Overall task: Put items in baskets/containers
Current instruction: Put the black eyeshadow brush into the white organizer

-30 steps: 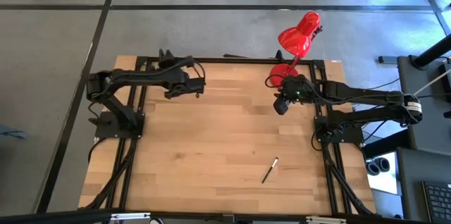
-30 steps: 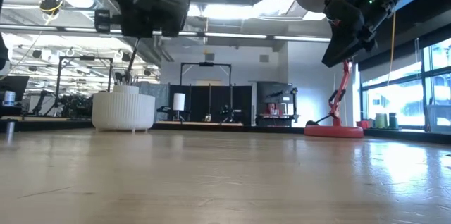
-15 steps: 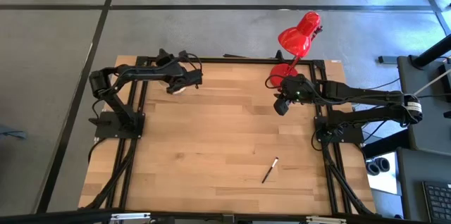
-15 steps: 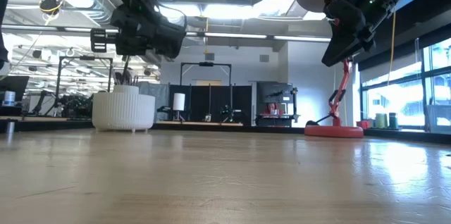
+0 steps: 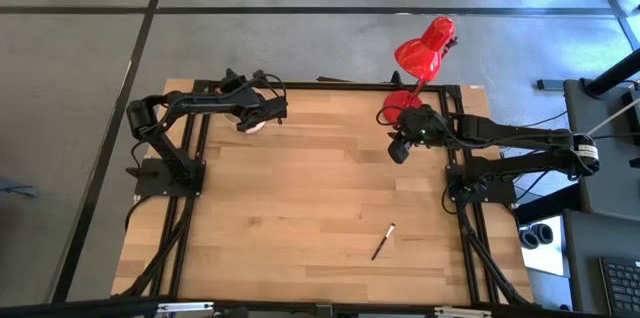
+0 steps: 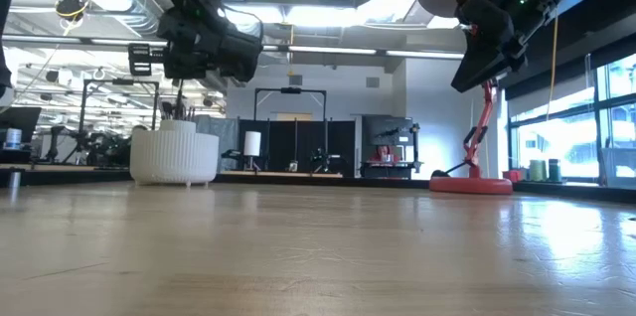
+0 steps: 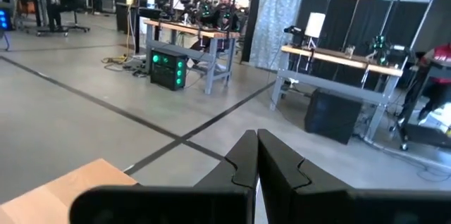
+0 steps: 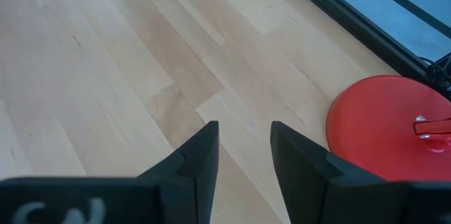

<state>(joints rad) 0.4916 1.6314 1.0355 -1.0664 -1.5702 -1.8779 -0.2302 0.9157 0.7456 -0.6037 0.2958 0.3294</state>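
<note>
The cream-white round cup organiser [image 6: 174, 157] stands near the table's far left corner, with dark brush tips [image 6: 174, 111] sticking out of its top. From above only a pale sliver of the cup [image 5: 251, 127] shows under my left gripper [image 5: 262, 116]. That gripper hovers just above the cup [image 6: 202, 58], level, its fingers shut [image 7: 255, 139]. One dark brush [image 5: 383, 242] lies flat on the table toward the near right. My right gripper [image 5: 399, 151] hangs open [image 8: 243, 136] above bare wood beside the lamp base. My left gripper: a thin dark brush handle [image 6: 179, 92] runs from the gripper's underside down into the cup. Whether the shut fingers hold it or it just stands in the cup, I cannot tell, since the gripper body hides the place.
A red desk lamp stands at the far right: its round base [image 8: 384, 125] lies close beyond my right gripper, and its head [image 5: 425, 48] leans out past the table's far edge. The middle of the wooden table [image 5: 320, 188] is bare.
My left gripper has swung toward the table's left edge and sunk closer to the cup's top, then stopped. It has stayed shut.
</note>
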